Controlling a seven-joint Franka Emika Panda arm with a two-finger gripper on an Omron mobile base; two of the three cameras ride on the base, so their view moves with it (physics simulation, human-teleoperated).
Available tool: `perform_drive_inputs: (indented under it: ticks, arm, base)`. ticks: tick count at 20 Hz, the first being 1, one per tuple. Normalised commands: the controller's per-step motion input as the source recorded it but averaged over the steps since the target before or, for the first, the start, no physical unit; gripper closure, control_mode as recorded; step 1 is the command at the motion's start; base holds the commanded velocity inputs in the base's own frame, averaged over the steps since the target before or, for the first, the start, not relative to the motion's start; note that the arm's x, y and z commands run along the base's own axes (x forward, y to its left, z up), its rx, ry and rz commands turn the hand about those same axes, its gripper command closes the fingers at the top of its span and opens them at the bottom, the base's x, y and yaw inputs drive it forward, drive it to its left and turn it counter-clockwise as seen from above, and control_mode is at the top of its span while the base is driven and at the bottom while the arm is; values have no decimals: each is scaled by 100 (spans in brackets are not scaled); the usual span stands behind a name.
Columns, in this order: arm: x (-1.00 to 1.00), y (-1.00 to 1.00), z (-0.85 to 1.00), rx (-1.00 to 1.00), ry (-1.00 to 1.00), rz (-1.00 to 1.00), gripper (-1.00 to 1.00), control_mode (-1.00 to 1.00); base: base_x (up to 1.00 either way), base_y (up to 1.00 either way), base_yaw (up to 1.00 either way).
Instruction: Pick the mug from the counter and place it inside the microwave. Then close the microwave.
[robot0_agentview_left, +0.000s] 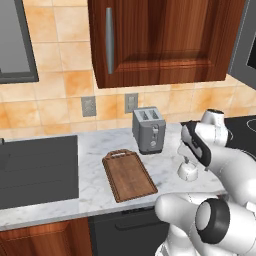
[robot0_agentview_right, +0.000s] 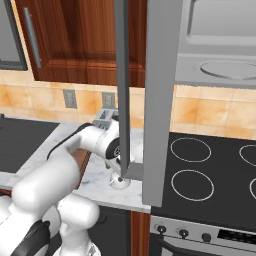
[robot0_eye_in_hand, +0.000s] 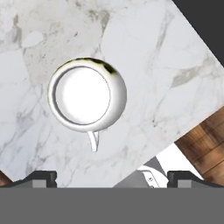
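Observation:
The small white mug (robot0_agentview_left: 188, 172) stands upright on the marbled counter (robot0_agentview_left: 95, 150), near its front edge and close to the stovetop. My gripper (robot0_agentview_left: 187, 161) hangs just above it, pointing down and open. From the hand, the mug (robot0_eye_in_hand: 85, 94) shows from above with its handle toward the bottom of the picture. My gripper (robot0_eye_in_hand: 113, 178) holds nothing, its two fingertips (robot0_eye_in_hand: 41, 178) set wide apart. The microwave (robot0_agentview_right: 220, 45) sits up high on the right. Its door (robot0_agentview_right: 150, 100) is swung open toward me, partly hiding the mug (robot0_agentview_right: 119, 183) and gripper (robot0_agentview_right: 118, 171).
A silver toaster (robot0_agentview_left: 149, 129) stands behind the mug by the wall. A wooden cutting board (robot0_agentview_left: 129, 175) lies to the mug's left. The black stovetop (robot0_agentview_right: 200, 175) is right of the counter. A dark flat panel (robot0_agentview_left: 37, 170) covers the counter's left end.

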Motion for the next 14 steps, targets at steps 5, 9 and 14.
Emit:
perform_drive_inputs:
  ticks: [5,9,14]
  arm:
    - [0,2,-6,0,0,4,-100,-100]
    - [0,1,-8,0,0,3,-100,-100]
    - [12,0,-16,0,0,1,-100,-100]
  base:
    - [0,0,0]
    - [0,0,0]
    - [0,0,0]
